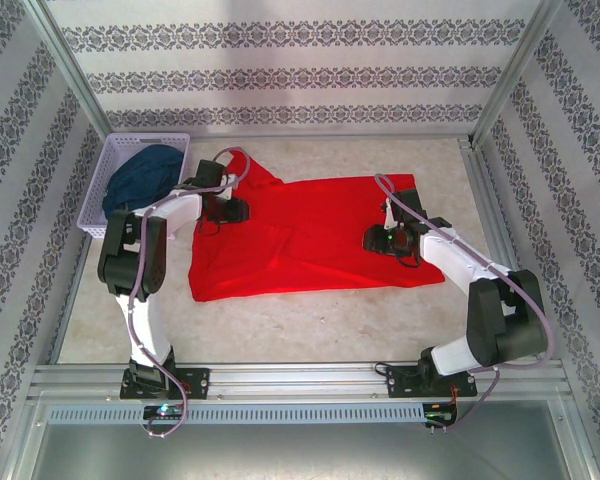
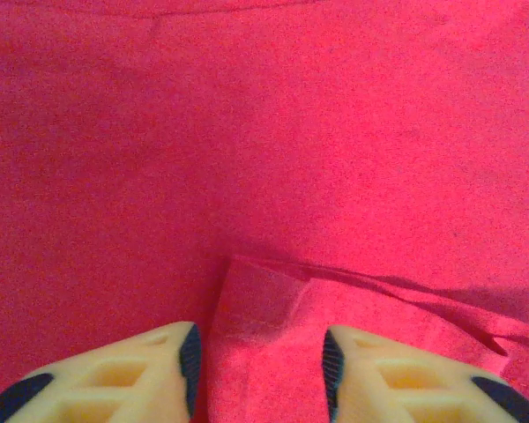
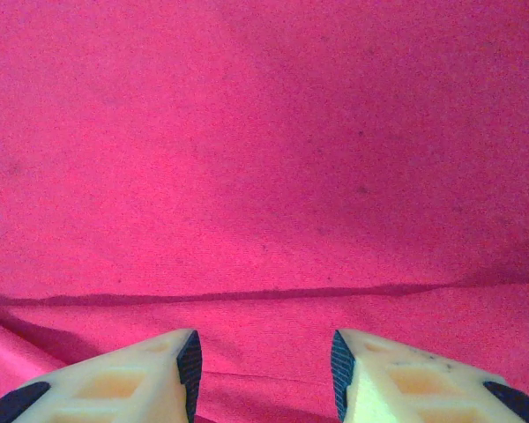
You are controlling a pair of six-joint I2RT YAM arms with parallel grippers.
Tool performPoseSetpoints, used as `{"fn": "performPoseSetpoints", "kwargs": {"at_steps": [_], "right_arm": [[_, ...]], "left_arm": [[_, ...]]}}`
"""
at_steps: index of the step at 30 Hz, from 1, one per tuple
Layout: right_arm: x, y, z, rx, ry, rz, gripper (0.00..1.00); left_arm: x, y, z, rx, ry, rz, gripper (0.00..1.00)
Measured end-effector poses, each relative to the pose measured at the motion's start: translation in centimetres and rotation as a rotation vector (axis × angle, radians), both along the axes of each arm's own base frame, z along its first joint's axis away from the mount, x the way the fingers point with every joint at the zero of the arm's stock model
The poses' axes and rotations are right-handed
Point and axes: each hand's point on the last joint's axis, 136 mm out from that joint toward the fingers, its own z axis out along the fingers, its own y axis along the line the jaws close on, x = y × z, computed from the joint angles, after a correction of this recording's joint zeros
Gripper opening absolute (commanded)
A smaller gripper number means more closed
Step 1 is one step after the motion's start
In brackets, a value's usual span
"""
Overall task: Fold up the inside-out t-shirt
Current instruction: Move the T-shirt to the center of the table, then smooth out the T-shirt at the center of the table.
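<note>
1. Left gripper [image 2: 261, 374] straddled a raised fold of the red t-shirt [image 1: 310, 240], jaws partly apart; whether it gripped was unclear.
2. Right gripper [image 3: 264, 374] stood part-open over flat cloth, empty.
3. Centre-frame, the t-shirt lay mostly spread; folding seemed barely begun.

No writing, label, brand mark or number can be read in any view. The inside-out t-shirt [image 1: 310, 235] shows plain red cloth with no lettering facing the cameras, and the walls [image 1: 280, 80] carry bands of floral ornament, not letters.
</note>
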Motion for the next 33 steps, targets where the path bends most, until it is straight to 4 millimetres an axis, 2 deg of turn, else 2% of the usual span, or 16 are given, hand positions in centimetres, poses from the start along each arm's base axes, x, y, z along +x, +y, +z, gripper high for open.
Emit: {"fn": "performPoseSetpoints", "kwargs": {"at_steps": [6,10,15,33], "right_arm": [[0.0,0.0,0.0,0.0,0.001,0.0,0.46],[0.0,0.0,0.0,0.0,0.001,0.0,0.46],[0.0,0.0,0.0,0.0,0.001,0.0,0.46],[-0.2,-0.1,-0.7,-0.008,0.027,0.004,0.46]], "left_arm": [[-0.2,0.0,-1.4,0.012,0.043,-0.017,0.24],[-0.2,-0.1,-1.4,0.014,0.047,-0.024,0.12],[0.0,-0.1,-1.0,0.019,0.042,-0.034,0.03],[0.5,0.8,0.0,0.068,0.02,-0.011,0.02]]}}
